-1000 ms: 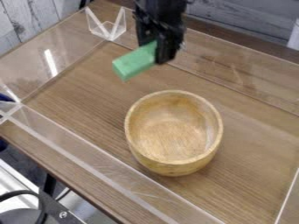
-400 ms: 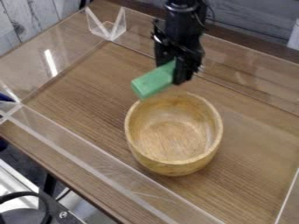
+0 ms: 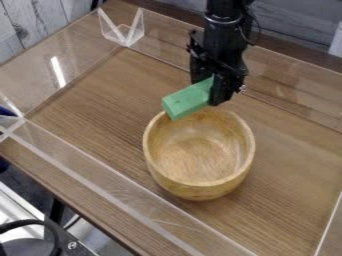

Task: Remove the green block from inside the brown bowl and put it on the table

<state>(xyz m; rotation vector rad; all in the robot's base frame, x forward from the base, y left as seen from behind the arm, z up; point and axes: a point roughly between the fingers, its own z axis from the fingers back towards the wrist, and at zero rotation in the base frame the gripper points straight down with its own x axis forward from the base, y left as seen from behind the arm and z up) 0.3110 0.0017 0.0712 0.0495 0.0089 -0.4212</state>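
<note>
The green block (image 3: pixel 182 103) hangs in the air, tilted, with one end pinched in my black gripper (image 3: pixel 215 90), which is shut on it. Gripper and block hover just over the far-left rim of the brown bowl (image 3: pixel 201 152). The bowl stands on the table (image 3: pixel 94 110), right of centre, and its inside shows only bare wood grain. The arm comes down from the top edge of the camera view.
Low clear acrylic walls (image 3: pixel 83 188) run around the tabletop. A small clear acrylic stand (image 3: pixel 123 28) sits at the back left corner. Bare wood lies to the left of the bowl and in front of it.
The gripper has carried the green block to the right and slightly nearer, from over the table behind the bowl to above the bowl's far rim.
</note>
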